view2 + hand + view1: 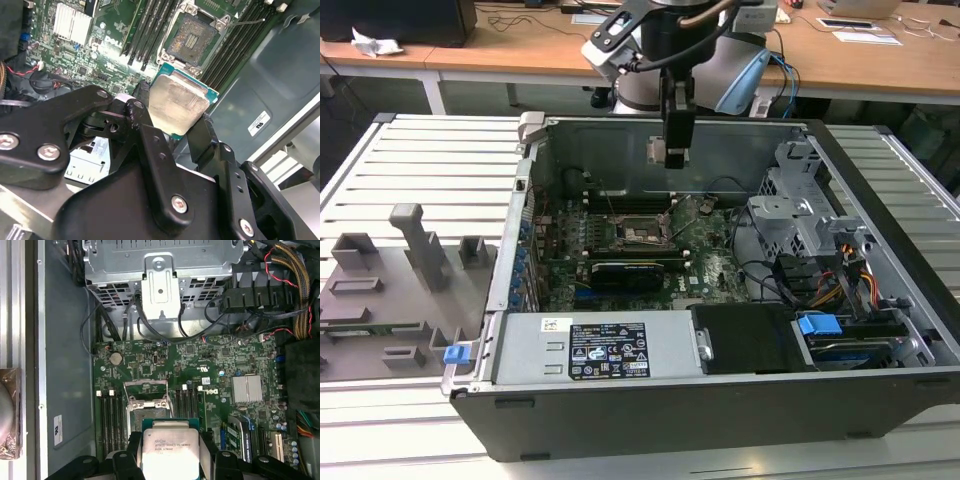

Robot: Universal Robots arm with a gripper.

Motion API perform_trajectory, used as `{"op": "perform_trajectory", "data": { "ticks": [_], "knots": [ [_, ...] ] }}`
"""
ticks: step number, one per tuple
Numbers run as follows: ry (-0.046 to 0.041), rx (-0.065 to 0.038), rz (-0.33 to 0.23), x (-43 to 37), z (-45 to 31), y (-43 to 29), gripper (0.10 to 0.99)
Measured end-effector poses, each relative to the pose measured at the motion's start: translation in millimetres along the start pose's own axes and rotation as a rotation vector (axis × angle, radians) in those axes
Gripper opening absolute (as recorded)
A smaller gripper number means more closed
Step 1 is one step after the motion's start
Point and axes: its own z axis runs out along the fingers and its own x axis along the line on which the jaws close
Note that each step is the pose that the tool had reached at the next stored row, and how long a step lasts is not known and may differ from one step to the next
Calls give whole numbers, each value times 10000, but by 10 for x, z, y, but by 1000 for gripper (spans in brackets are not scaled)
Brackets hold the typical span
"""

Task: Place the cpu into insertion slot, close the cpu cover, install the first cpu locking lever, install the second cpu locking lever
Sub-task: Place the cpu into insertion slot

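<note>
cpu (170,452) is clamped between the two black fingers (134,442) of the gripper (170,450), which press on two opposite edges. Its pale metal face is turned up toward the arm, with the print on it visible in the first wrist view. Being square, it has no long axis, and its edges run roughly parallel to those of the insertion slot (146,411). In the second wrist view the cpu (179,106) shows a dull, smeared silvery face with a thin green border along one side, and the gripper (175,107) holds it clear of the green board (107,50).

The insertion slot (192,40) lies bare, its dark centre uncovered and framed by silvery metal, with long black memory slots (150,30) on both sides. The cpu cover (145,382) appears as a thin silvery frame just beside the slot, on the side toward the metal drive cage (160,270); how far it is raised I cannot tell.

In the exterior view the gripper (672,150) hangs inside the open computer case (650,400), well above the insertion slot (642,232). A grey fixture tray (380,300) rests on the slatted table (420,150) at the exterior view's left
</note>
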Motion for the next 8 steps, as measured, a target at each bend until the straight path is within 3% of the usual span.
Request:
{"op": "perform_trajectory", "data": {
  "ticks": [8],
  "knots": [
    [-50, -11, 557, 0, 8, -1, 541]
  ]
}}
